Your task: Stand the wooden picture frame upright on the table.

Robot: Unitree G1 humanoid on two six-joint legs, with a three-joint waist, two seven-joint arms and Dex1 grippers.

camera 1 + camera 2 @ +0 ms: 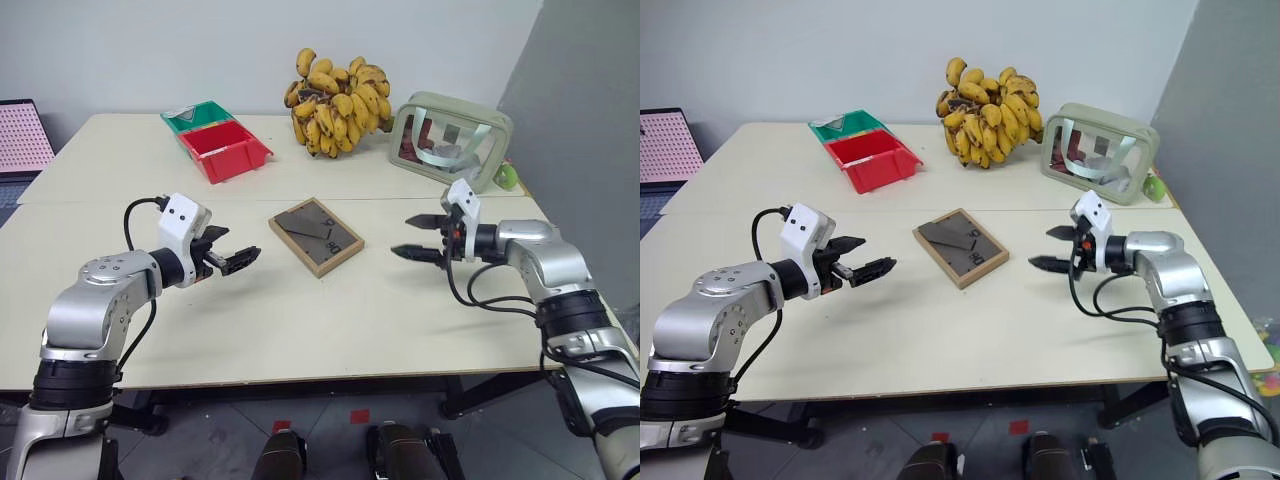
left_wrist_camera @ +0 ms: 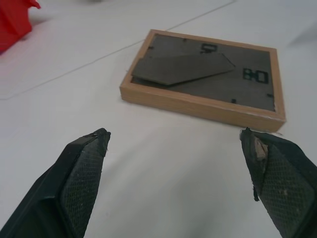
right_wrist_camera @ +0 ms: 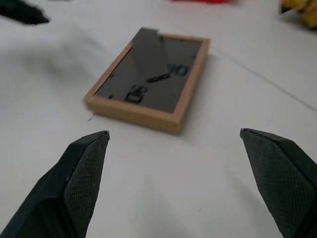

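- While the small rectangular light-wood picture frame (image 1: 316,237) lies face down near the middle of the cream-beige table (image 1: 300,330), its dark grey-brown back and folded stand face up, so nothing of the task looks done yet.
- Left tool (image 1: 232,261) hovers just left of the frame with its two black fingers spread wide and empty, pointing towards it.
- Right tool (image 1: 423,237) hovers to the right of the frame, also wide apart and holding nothing, aimed back at it.
- Flanking the frame like this probably sets up a two-sided lift, or one tool to tip it while the other frees the stand.
- Beyond the table's seam sit a red plastic bin (image 1: 225,150) with a green bin (image 1: 193,115) behind it, far left.
- A bunch of yellow bananas (image 1: 338,103) and a pale green clear-sided pouch (image 1: 450,140) stand at the back, in the middle and on the right respectively.
- All of these are well apart from the frame; nothing blocks either approach.
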